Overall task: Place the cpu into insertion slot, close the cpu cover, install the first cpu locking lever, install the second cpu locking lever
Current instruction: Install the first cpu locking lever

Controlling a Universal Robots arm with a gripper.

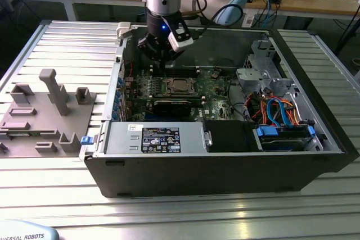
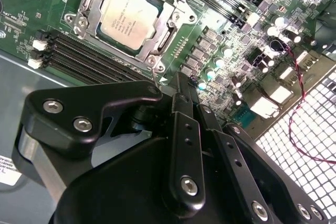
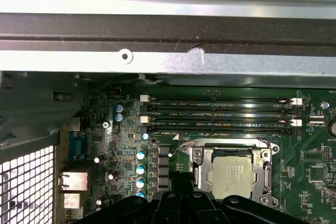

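The cpu point(image 2: 128, 17) lies flat in the insertion slot point(image 1: 179, 86), its dull silver top facing up; it also shows in the first wrist view point(image 3: 233, 174). The cpu cover point(image 2: 93, 4) lies down around the chip as a silver frame, seen as well in the first wrist view point(image 3: 202, 174). Thin metal lever rods point(image 3: 226, 141) run along the frame's sides; I cannot tell whether they are latched. My gripper point(image 2: 178, 81) hangs above the board beside the socket, its black fingers point(image 2: 181, 129) closed together on nothing. In the exterior view the gripper point(image 1: 163, 64) sits just behind the socket.
Long black memory slots point(image 3: 220, 114) run beside the socket. The open case's metal wall point(image 3: 168, 30) stands close behind. A drive cage with cables point(image 1: 275, 105) and a power supply point(image 1: 160, 139) fill the case's other parts. A grey fixture point(image 1: 45, 113) lies on the table at the exterior view's left.
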